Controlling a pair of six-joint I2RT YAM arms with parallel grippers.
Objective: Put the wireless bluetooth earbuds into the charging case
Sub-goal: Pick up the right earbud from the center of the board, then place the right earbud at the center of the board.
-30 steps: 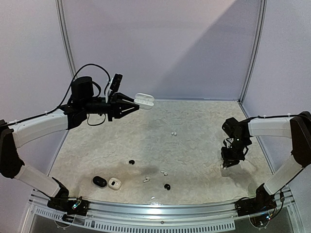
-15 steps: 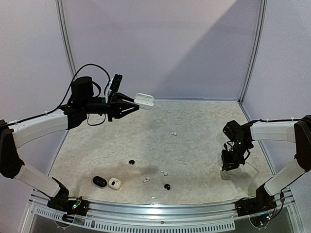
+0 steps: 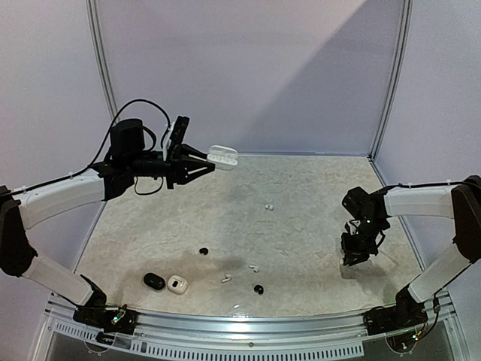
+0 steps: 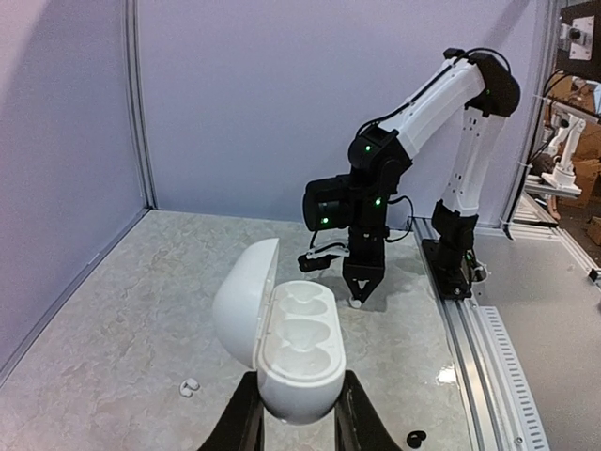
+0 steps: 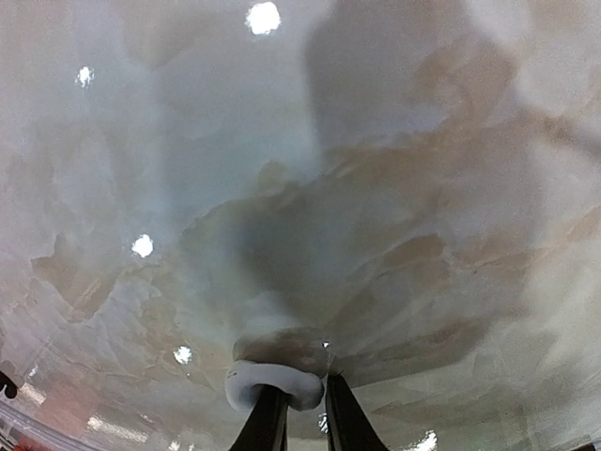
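My left gripper (image 3: 204, 161) is raised at the back left, shut on a white charging case (image 3: 223, 155). In the left wrist view the case (image 4: 299, 349) lies between my fingers (image 4: 246, 421) with its lid (image 4: 242, 303) swung open to the left and both wells empty. My right gripper (image 3: 353, 256) points straight down just above the table at the right. It is shut on a white earbud (image 5: 270, 385), which the right wrist view shows pinched at the fingertips close to the table. The left wrist view shows the same earbud (image 4: 356, 303) under the right gripper (image 4: 362, 289).
Loose white earbuds lie at the table's middle (image 3: 268, 206) and front (image 3: 254, 268), (image 3: 226, 278). Black earbuds (image 3: 203, 250), (image 3: 258, 289) lie near them. A black case (image 3: 154, 281) and a small white case (image 3: 177, 284) sit at the front left. Walls close in the back and sides.
My right gripper has shifted a little down and toward the front, staying shut on the earbud. The left arm and the case have not moved.
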